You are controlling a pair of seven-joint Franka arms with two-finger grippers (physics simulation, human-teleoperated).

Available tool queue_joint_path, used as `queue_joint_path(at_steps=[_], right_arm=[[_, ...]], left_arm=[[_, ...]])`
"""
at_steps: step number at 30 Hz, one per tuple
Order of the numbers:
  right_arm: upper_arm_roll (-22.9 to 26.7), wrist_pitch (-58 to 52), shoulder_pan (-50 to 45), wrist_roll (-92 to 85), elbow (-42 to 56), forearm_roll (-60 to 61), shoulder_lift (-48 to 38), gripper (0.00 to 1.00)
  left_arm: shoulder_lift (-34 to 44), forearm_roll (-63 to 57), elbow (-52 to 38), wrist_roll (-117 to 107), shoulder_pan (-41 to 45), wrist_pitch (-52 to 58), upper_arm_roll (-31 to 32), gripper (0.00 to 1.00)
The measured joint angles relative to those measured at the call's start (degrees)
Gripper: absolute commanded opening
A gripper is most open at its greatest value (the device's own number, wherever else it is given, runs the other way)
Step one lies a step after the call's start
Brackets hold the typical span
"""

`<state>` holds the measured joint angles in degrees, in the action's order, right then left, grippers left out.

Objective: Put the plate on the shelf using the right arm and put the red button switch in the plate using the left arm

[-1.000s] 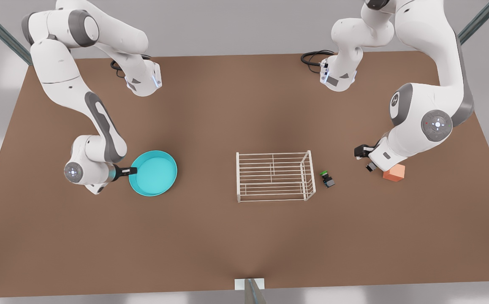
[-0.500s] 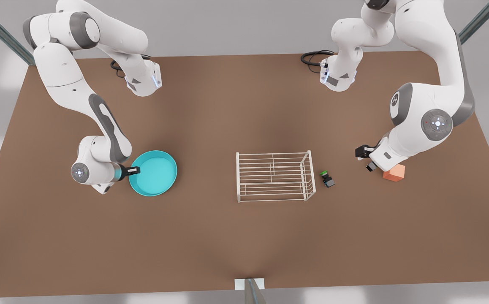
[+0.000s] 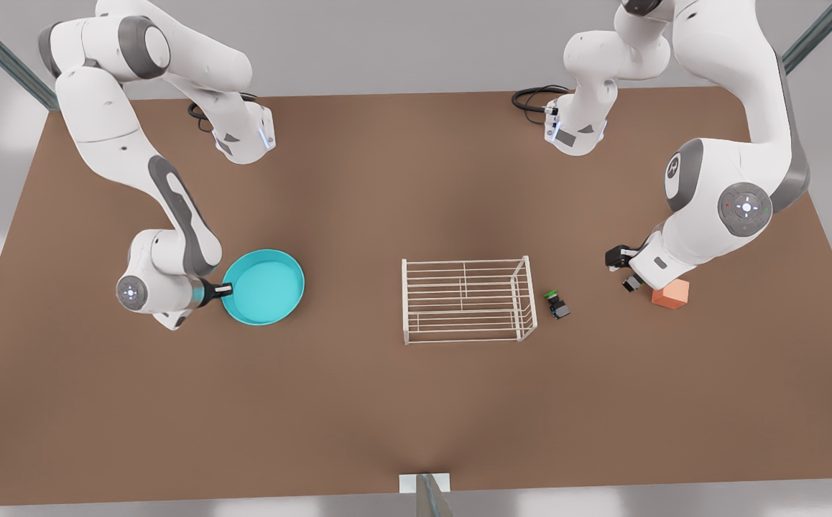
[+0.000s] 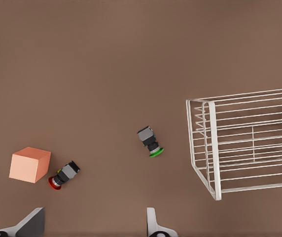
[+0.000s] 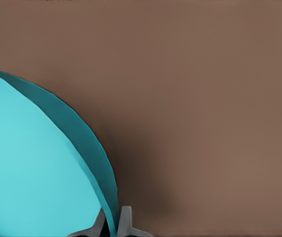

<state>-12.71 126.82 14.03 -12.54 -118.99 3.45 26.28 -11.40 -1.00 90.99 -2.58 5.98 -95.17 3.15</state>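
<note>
Gripping the plate (image 3: 264,287) by its rim, the right hand (image 3: 223,290) is being kept level for carrying to the shelf (image 3: 468,300), well apart, while the left hand (image 4: 94,224), fingers spread and empty, is hovering near the red button switch (image 4: 63,175).

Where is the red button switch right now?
The red button switch lies on its side on the table beside the orange cube, apart from the green-capped switch that sits nearer the shelf; the left tool hovers open above it.
</note>
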Motion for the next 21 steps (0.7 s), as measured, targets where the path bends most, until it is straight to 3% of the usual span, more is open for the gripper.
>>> queue_joint_path(at_steps=[11,21], right_arm=[[-1.34,-8.63,0.43,-1.02,2.69,3.85,-5.13,0.24],[-5.64,-17.12,0.08,-2.48,6.47,13.98,-9.37,0.24]], left_arm=[[0.75,0.01,0.03,-0.02,0.00,0.36,0.00,1.00],[1.22,0.05,0.18,0.06,0.09,0.79,0.00,1.00]])
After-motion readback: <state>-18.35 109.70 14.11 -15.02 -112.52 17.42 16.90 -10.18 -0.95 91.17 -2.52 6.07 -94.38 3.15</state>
